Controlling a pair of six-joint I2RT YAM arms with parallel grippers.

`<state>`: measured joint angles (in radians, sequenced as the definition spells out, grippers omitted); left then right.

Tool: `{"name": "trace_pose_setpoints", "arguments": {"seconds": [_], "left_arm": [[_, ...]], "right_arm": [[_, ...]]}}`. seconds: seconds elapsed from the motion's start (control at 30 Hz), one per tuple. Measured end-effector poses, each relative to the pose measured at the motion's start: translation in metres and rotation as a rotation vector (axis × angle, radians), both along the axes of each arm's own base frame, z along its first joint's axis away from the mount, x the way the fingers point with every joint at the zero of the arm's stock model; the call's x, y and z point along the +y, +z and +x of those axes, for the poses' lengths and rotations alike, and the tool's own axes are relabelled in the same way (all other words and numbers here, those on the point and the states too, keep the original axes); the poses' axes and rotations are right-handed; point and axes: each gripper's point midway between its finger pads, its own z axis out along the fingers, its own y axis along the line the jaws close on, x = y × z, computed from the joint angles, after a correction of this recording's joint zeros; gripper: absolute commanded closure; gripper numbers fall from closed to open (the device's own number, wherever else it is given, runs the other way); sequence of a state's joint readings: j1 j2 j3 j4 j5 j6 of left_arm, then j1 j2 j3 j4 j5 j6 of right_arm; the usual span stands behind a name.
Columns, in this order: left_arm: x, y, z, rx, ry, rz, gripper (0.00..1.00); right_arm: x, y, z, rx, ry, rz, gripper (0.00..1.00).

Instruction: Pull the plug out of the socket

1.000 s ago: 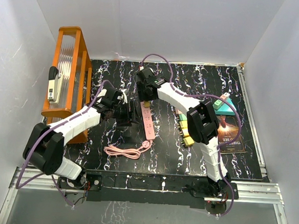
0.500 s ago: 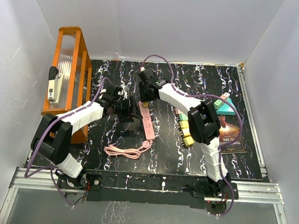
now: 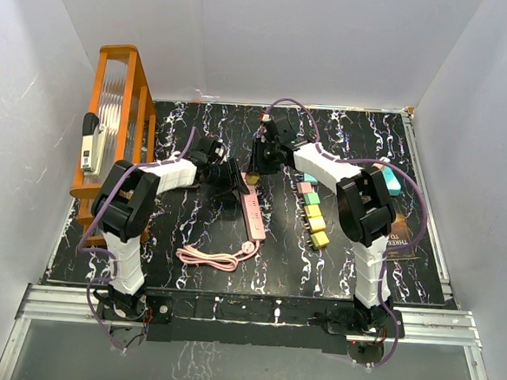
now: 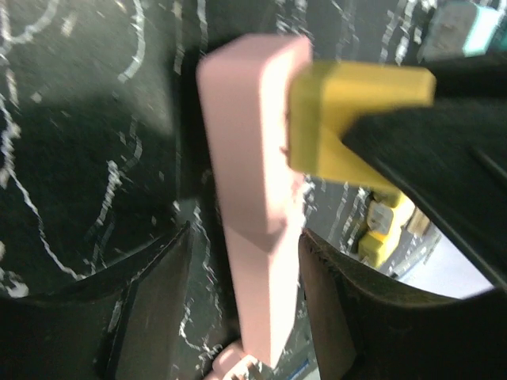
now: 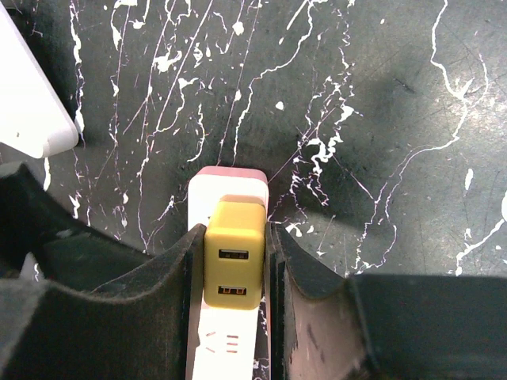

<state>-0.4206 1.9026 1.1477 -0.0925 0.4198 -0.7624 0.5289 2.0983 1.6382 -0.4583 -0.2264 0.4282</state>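
The yellow plug [image 5: 234,265] sits in the far end of the pink power strip [image 4: 253,206], near the middle of the bench. The strip's long axis runs from the far edge toward the near edge, a little slanted. The plug stands up from the strip's top face, so I judge the pull must go upward, away from that face.

The right gripper [image 5: 234,253] grasps the plug, one finger pressed on each side. The left gripper [image 4: 242,261] straddles the strip just nearer. Its jaws are apart and a gap shows at one finger, so it is not yet pinching.

I count one plug in the strip, more plugs to its right, one strip, one coiled pink cable [image 3: 218,257] and two grippers.
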Motion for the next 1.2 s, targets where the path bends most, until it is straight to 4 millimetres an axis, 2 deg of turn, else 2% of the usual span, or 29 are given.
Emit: {"name": "trace_pose_setpoints", "arguments": {"seconds": [0.07, 0.2, 0.57, 0.73, 0.77, 0.83, 0.93, 0.97, 1.07, 1.13, 1.17, 1.2], "left_arm": [[0.000, -0.008, 0.005, 0.019, 0.013, 0.021, 0.50], [0.000, -0.009, 0.015, 0.005, 0.033, 0.040, 0.56], [-0.002, -0.017, 0.012, 0.011, 0.066, 0.011, 0.73], [-0.002, -0.014, 0.011, -0.003, 0.053, -0.019, 0.75], [0.002, -0.018, 0.011, 0.000, 0.066, -0.003, 0.76], [0.008, -0.017, 0.016, -0.005, 0.084, -0.001, 0.76], [0.019, -0.017, 0.025, -0.019, 0.113, 0.011, 0.76], [0.021, -0.017, 0.027, -0.022, 0.118, 0.014, 0.74], [0.024, -0.015, 0.030, -0.038, 0.108, 0.029, 0.66], [0.026, -0.014, 0.031, -0.048, 0.094, 0.050, 0.57], [0.028, -0.012, 0.032, -0.055, 0.087, 0.066, 0.51], [0.032, -0.012, 0.032, -0.062, 0.079, 0.090, 0.45]], "right_arm": [[0.003, 0.003, -0.001, -0.002, 0.010, 0.011, 1.00], [0.006, 0.009, -0.002, -0.020, 0.020, 0.016, 1.00], [0.001, 0.005, -0.006, -0.001, 0.004, -0.014, 1.00], [-0.004, 0.016, -0.009, -0.018, -0.015, -0.048, 1.00], [-0.005, 0.026, -0.009, -0.035, -0.019, -0.044, 1.00], [-0.010, 0.065, -0.010, -0.096, -0.033, -0.017, 1.00], [-0.019, 0.147, -0.006, -0.254, -0.065, 0.064, 1.00], [-0.026, 0.183, -0.005, -0.330, -0.082, 0.099, 1.00], [-0.045, 0.241, 0.000, -0.464, -0.120, 0.157, 1.00], [-0.067, 0.253, 0.010, -0.501, -0.145, 0.176, 1.00], [-0.082, 0.250, 0.019, -0.505, -0.165, 0.176, 1.00], [-0.097, 0.238, 0.027, -0.489, -0.185, 0.164, 1.00]]}}
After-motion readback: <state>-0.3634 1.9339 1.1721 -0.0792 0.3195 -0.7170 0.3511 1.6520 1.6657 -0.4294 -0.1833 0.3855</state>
